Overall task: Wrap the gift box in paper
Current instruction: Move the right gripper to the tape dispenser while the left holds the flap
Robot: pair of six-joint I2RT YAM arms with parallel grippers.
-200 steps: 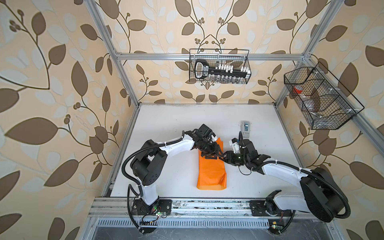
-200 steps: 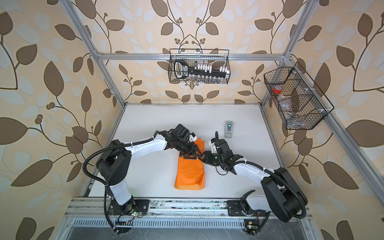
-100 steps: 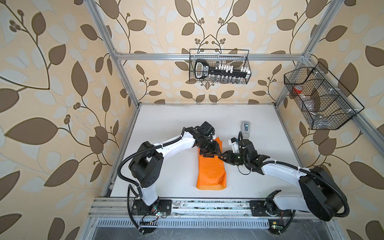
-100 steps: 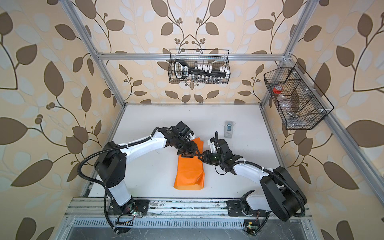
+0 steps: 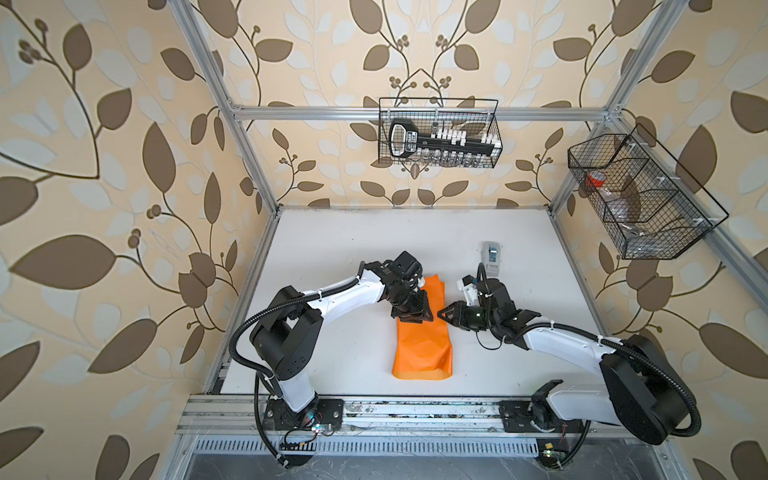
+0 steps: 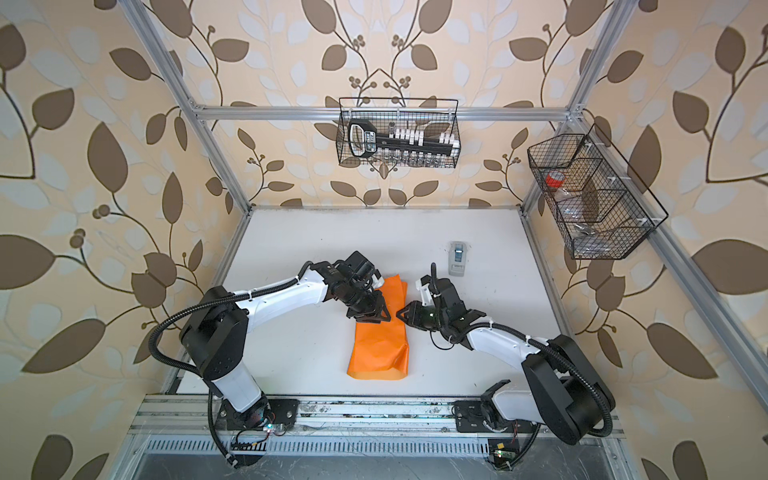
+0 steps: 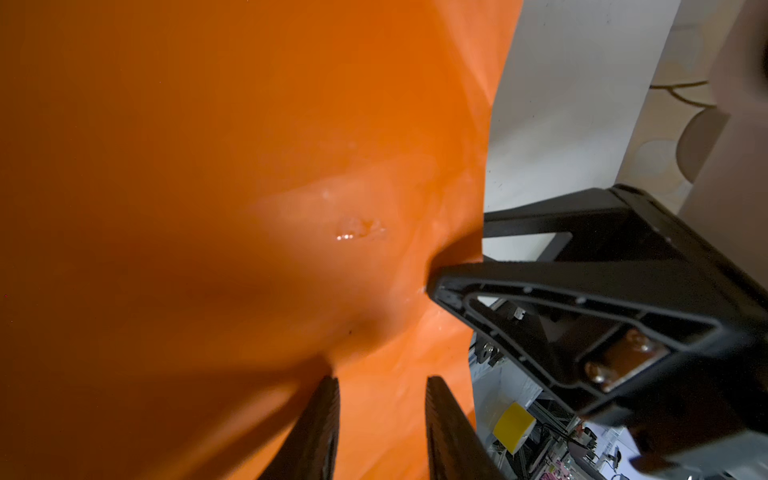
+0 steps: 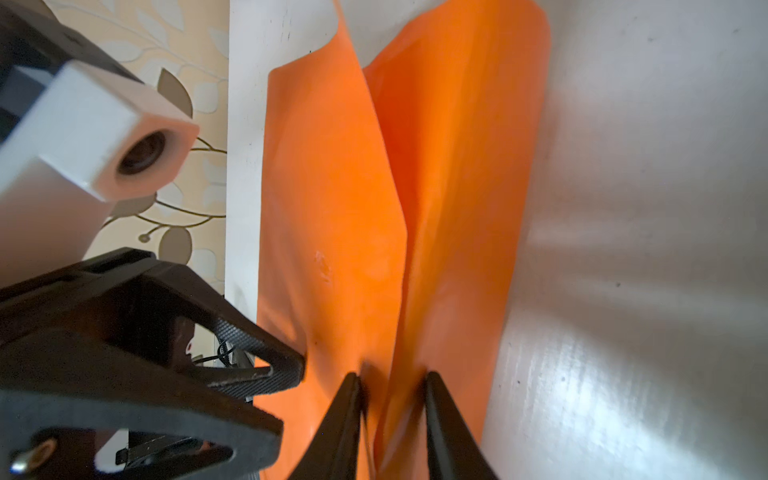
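Two hands meet over the paper (image 5: 422, 345). On the left, the left hand (image 5: 415, 319) points down from above; its fingers (image 7: 320, 424) stand a little apart, tips touching the top layer, I think to keep it flat. In the middle, the paper lies folded lengthwise on the table (image 5: 332, 257), its layers overlapping, surely to cover the gift box. The box itself I cannot see; I judge it is hidden under the strip near the hands. On the right, the right hand (image 5: 443, 313) points in low from the side. Its fingers (image 8: 347, 415) are also apart, one on each side of a raised fold at the paper's edge, not yet squeezing it.
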